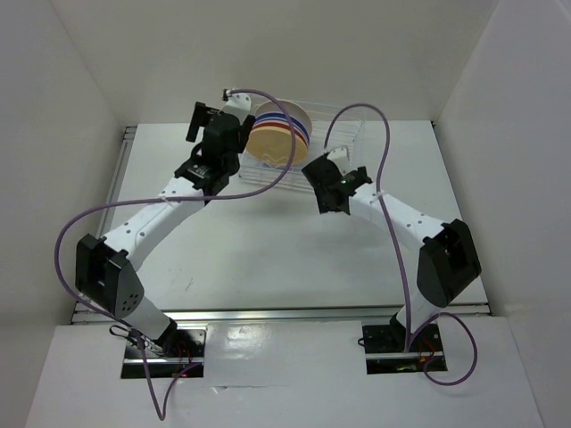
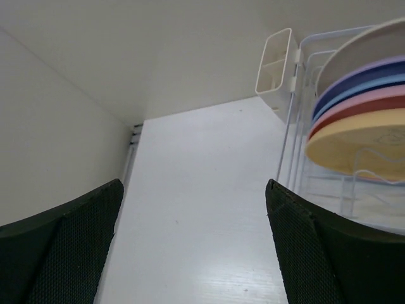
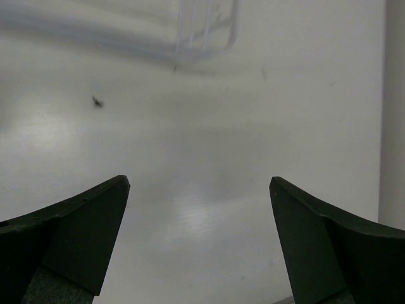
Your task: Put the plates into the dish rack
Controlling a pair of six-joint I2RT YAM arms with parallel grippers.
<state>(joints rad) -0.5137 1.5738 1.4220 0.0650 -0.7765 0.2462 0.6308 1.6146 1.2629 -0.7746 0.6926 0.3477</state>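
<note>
Left wrist view pretty much tells the story: the plates [image 2: 364, 130] are standing on edge in the dish rack [image 2: 290, 126], packed close together. I can count cream, purple, light blue, pink and yellow-orange edges. So I'd say the loading step is basically finished and we're at the tail end of the task.

The left gripper [image 2: 194, 190] has its fingers spread wide with nothing between them, just bare table [image 2: 202, 240] underneath. The rack sits ahead and off to the right of that gripper, close by but not touching. The little white cutlery holder [image 2: 276, 60] is on the rack corner nearest the fingers.

The right gripper [image 3: 199, 180] is spread too, and empty. From its camera only a blurry corner of the rack wire shows, up ahead and well apart from the fingers. None of the plates are visible in that view.

From the top camera both arms flank the rack, left one right beside the plates, right one a bit back from the near edge.

Next move, my guess: nothing left to grab, so both arms just need to back away without clipping the wires or bumping the plates.
</note>
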